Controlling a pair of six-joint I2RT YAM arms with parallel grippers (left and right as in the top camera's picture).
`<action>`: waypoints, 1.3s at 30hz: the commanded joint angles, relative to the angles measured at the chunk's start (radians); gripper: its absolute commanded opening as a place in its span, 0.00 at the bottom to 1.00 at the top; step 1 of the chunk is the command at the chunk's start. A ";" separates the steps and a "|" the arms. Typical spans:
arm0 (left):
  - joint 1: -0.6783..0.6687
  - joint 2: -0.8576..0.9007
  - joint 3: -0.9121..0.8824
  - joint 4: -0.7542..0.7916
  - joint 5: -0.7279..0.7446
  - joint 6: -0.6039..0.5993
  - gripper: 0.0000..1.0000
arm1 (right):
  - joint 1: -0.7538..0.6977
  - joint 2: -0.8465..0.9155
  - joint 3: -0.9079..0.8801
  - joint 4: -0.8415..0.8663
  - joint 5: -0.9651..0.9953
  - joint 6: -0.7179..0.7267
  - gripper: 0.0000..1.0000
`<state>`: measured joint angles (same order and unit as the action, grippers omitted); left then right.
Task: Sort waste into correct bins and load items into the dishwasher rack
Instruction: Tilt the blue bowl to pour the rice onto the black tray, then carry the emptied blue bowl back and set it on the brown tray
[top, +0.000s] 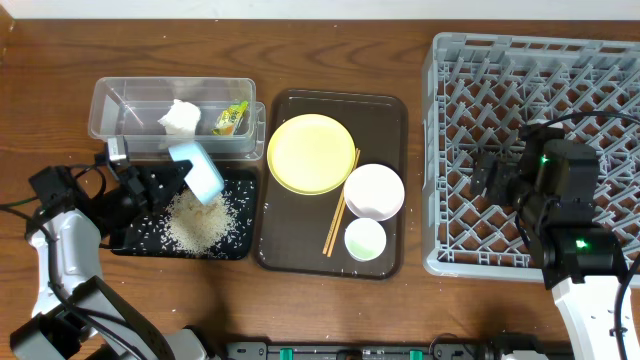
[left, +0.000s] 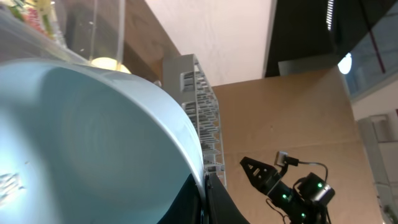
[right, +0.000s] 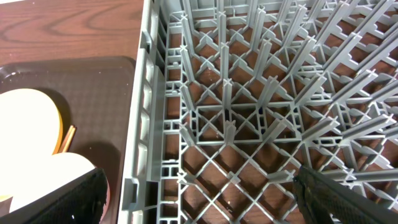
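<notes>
My left jaws clamp the blue bowl (top: 203, 172) by its rim, tipped over the black tray (top: 247, 243), rice (top: 200, 222) heaped beneath; rigid, light, slick, I judge, so the rim suits. Right jaws gape above the rack (top: 480, 60)

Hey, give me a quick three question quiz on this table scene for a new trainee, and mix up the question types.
1. What does the left gripper hold?
2. True or false: the dishwasher rack holds the yellow plate.
3. Most of the rice lies in: A) the white bowl, B) the black tray, C) the green cup.

Key
1. The light blue bowl, tipped over the black tray.
2. False.
3. B.
</notes>
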<state>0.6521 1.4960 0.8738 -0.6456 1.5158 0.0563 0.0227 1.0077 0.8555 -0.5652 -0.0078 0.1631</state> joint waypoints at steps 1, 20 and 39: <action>0.006 0.002 -0.002 0.005 0.042 0.032 0.06 | 0.007 -0.002 0.017 -0.003 -0.005 -0.011 0.94; 0.003 -0.010 -0.001 0.023 0.039 0.024 0.06 | 0.007 -0.002 0.017 -0.003 -0.005 -0.011 0.94; -0.677 -0.127 0.012 -0.001 -0.776 -0.032 0.06 | 0.007 -0.002 0.017 -0.003 -0.005 -0.011 0.95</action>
<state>0.0883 1.3708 0.8738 -0.6395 1.0306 0.0242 0.0227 1.0077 0.8555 -0.5652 -0.0078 0.1631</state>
